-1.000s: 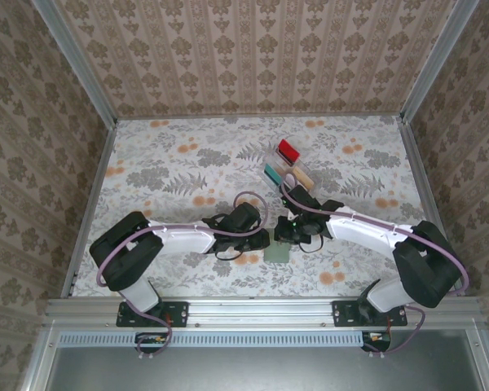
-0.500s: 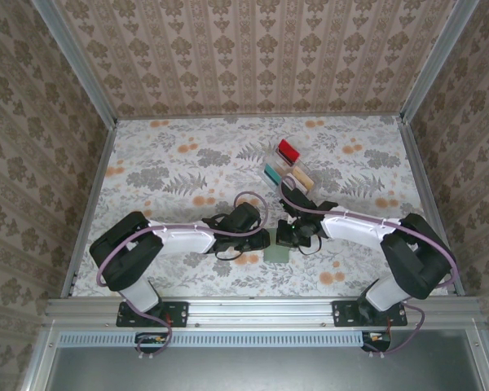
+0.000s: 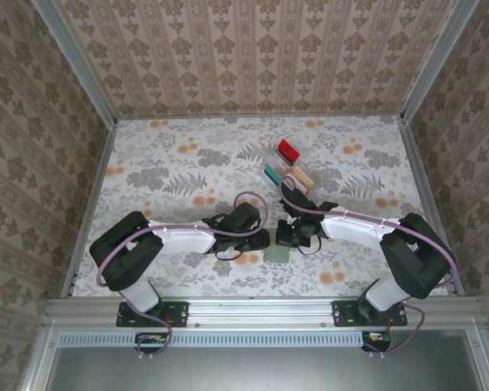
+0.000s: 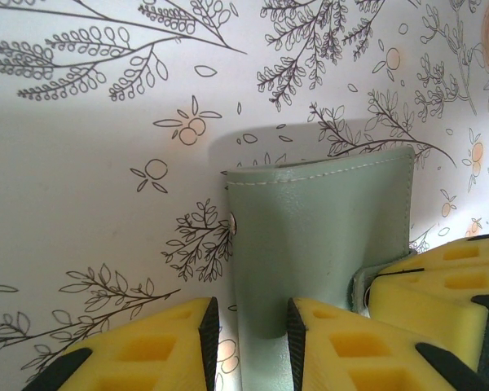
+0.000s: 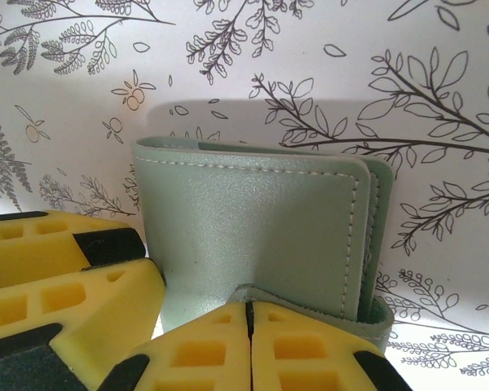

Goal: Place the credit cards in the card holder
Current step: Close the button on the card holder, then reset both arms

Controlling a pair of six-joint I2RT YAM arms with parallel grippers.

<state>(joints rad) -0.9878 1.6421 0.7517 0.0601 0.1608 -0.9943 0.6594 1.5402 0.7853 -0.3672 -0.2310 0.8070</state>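
Note:
The sage-green card holder lies on the flowered table near the front, between both grippers. My right gripper is shut on a thin flap at the near edge of the card holder, its fingertips pressed together. My left gripper stands part open; the card holder pokes a rounded edge between its pads, with a sliver of table showing on the left side. The credit cards sit farther back: a red one, a teal one and a tan one.
The cards rest in a clear plastic tray behind the right gripper. Aluminium rails and patterned walls bound the table. The right gripper's yellow fingers crowd the left wrist view, and the left gripper's fingers crowd the right wrist view.
The right arm's elbow and forearm drew in toward the left a second ago, then stayed put. The left arm and the card holder have held still.

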